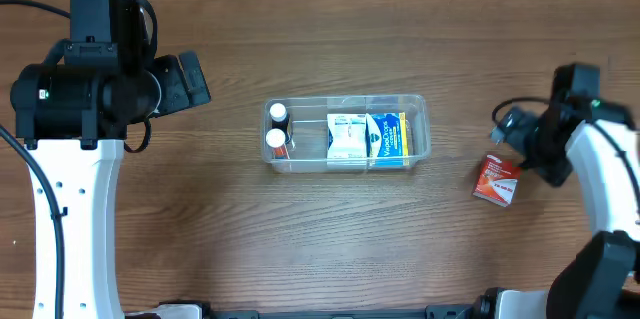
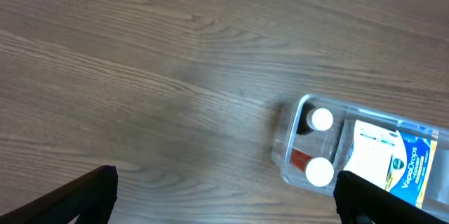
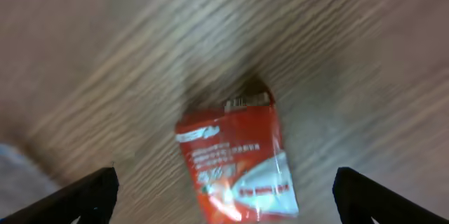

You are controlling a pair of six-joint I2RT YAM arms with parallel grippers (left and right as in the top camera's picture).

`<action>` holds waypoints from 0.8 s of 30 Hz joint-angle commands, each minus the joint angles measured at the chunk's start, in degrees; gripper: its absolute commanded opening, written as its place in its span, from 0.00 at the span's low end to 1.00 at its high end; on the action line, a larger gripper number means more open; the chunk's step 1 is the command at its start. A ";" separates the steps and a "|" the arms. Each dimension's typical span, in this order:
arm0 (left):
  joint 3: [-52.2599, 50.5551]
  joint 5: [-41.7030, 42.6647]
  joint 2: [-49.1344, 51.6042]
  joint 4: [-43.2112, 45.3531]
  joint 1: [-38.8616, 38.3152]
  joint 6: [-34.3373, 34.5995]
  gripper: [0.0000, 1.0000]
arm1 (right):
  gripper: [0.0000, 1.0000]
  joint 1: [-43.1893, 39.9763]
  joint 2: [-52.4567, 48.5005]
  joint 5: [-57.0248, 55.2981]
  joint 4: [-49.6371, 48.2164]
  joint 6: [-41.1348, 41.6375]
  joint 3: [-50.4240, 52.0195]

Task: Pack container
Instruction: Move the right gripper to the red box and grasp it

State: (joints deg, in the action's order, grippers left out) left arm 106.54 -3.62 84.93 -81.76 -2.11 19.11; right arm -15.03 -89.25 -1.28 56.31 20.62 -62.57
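Observation:
The clear plastic container (image 1: pixel 308 129) sits at the table's middle. It holds two white-capped bottles (image 1: pixel 277 112) at its left end and a white packet (image 1: pixel 347 137) beside a blue packet (image 1: pixel 388 137). A red packet (image 1: pixel 496 180) lies flat on the table to the right of it. My right gripper (image 1: pixel 508 129) hovers open just above the red packet (image 3: pixel 238 157), whose near end lies below the fingers (image 3: pixel 224 185). My left gripper (image 1: pixel 192 81) is open and empty, left of the container (image 2: pixel 289 150), fingers (image 2: pixel 224 206) over bare table.
The wooden table (image 1: pixel 200 239) surrounds the container on all sides. The bottles' caps (image 2: pixel 321 119) and the blue packet (image 2: pixel 396 164) show at the lower right of the left wrist view. Black cables hang off both arms.

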 commanded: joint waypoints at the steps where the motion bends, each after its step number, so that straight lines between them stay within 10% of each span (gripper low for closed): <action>1: 0.44 0.46 0.26 -0.09 0.22 -1.11 1.00 | 1.00 -0.15 0.35 0.98 -3.61 -2.71 4.22; 17: 0.44 0.46 0.26 -0.09 0.22 -1.11 1.00 | 0.99 -0.11 -11.72 1.01 -6.80 -2.67 6.84; 24: 0.44 0.46 0.26 -0.09 0.22 -1.11 1.00 | 0.74 -0.09 -11.69 4.46 -6.78 -2.64 5.95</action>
State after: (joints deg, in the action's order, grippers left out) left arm 106.54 -3.62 84.93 -81.87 -2.11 19.11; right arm -15.03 -100.36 -0.21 50.04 17.96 -55.92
